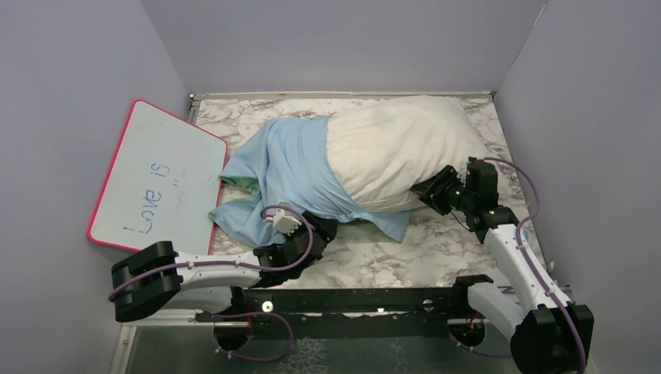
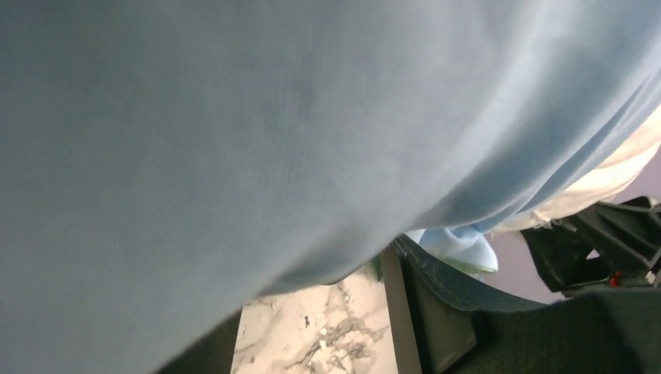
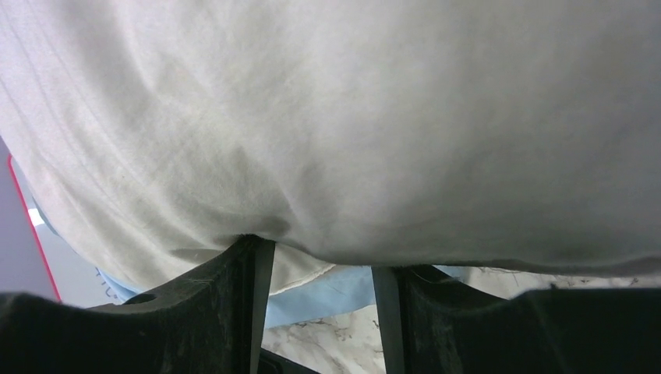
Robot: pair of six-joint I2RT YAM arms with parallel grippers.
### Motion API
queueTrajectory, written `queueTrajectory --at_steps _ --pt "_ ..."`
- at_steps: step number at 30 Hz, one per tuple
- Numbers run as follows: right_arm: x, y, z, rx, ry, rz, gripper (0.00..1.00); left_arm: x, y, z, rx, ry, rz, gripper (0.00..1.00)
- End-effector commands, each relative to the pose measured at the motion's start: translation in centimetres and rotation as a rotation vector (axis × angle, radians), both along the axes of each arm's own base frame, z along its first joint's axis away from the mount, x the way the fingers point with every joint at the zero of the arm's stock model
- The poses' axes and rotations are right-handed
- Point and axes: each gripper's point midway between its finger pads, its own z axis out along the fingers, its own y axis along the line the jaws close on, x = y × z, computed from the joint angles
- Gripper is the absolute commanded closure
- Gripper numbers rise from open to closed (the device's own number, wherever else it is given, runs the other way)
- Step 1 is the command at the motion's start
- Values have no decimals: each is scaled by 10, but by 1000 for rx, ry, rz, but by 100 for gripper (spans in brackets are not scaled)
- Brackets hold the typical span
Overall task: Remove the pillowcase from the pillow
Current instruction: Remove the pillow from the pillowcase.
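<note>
The off-white pillow lies across the back of the marble table, its right half bare. The light blue pillowcase covers its left half and trails toward the near left, with a mint-green edge showing. My left gripper is at the pillowcase's near edge. In the left wrist view the blue pillowcase hangs over my left gripper; its jaws stand apart with marble showing between them. My right gripper is at the pillow's near right corner. Its fingertips press into the pillow, still standing apart.
A pink-rimmed whiteboard leans against the left wall beside the pillowcase. Grey walls close in the table at the left, back and right. A black rail runs along the near edge between the arm bases. Bare marble lies in front of the pillow.
</note>
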Motion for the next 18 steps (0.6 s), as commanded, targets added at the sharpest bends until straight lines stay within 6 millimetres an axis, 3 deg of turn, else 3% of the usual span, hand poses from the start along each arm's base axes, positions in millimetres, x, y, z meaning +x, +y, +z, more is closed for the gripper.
queueTrajectory --at_steps 1,8,16,18 --pt "6 2 16 -9 -54 29 46 20 7 30 -77 -91 134 37" --pt "4 0 13 -16 -49 21 46 19 20 47 -79 -148 140 39" --pt "7 -1 13 -20 -45 11 45 17 32 39 -63 -135 159 99" --pt "13 -9 16 -58 -52 -21 46 16 34 39 -38 -128 153 100"
